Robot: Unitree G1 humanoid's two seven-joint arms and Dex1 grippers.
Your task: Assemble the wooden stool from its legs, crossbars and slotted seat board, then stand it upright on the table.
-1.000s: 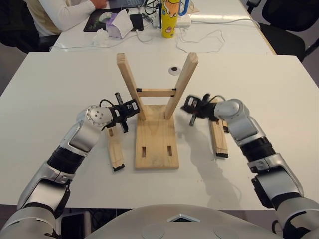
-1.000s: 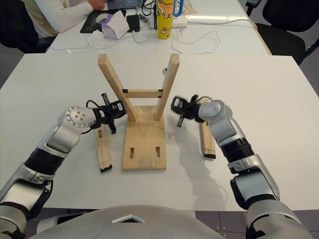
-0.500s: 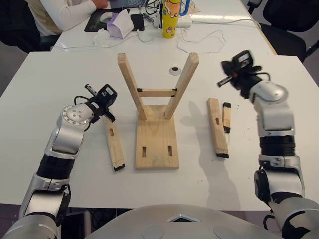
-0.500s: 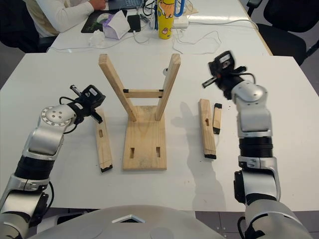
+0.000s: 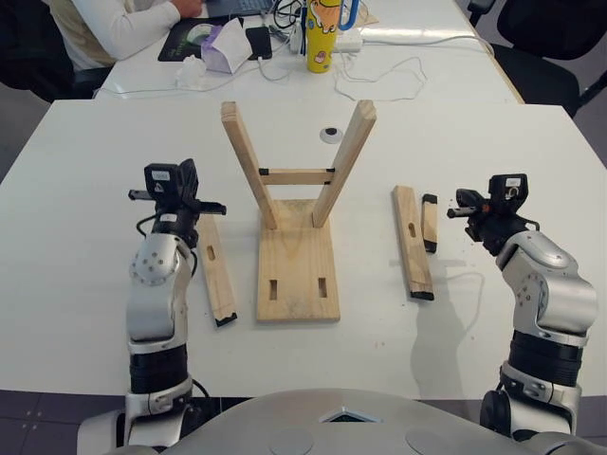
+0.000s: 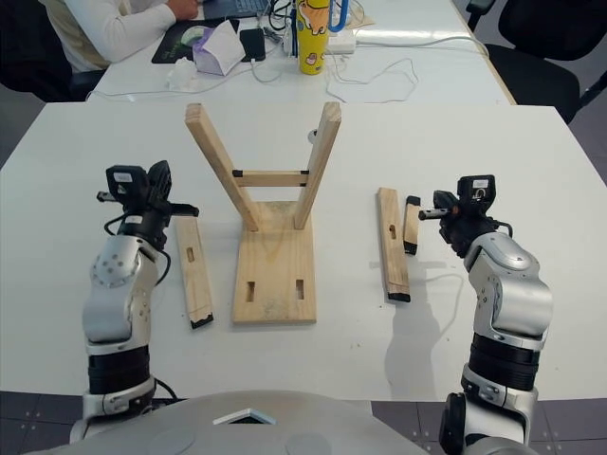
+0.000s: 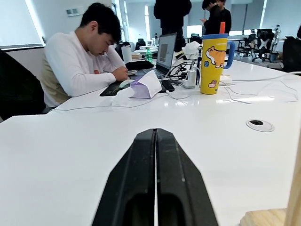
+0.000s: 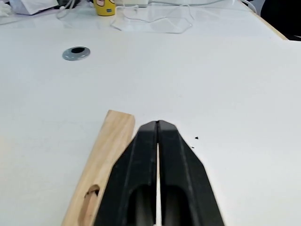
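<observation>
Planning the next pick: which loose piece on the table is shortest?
The crossbar beside the right loose leg; that leg and the left loose leg are longer and slotted.

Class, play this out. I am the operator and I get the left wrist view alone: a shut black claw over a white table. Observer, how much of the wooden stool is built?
Observer: Two light wooden legs stand in the flat slotted wooden seat board, joined by one thin wooden crossbar.
Operator: What is loose on the far side from me?
Observer: A loose wooden leg and a short black-tipped wooden crossbar lie side by side, right of the board.
Operator: And the right claw?
Observer: The right claw is shut and empty, to the right of that short crossbar.
</observation>
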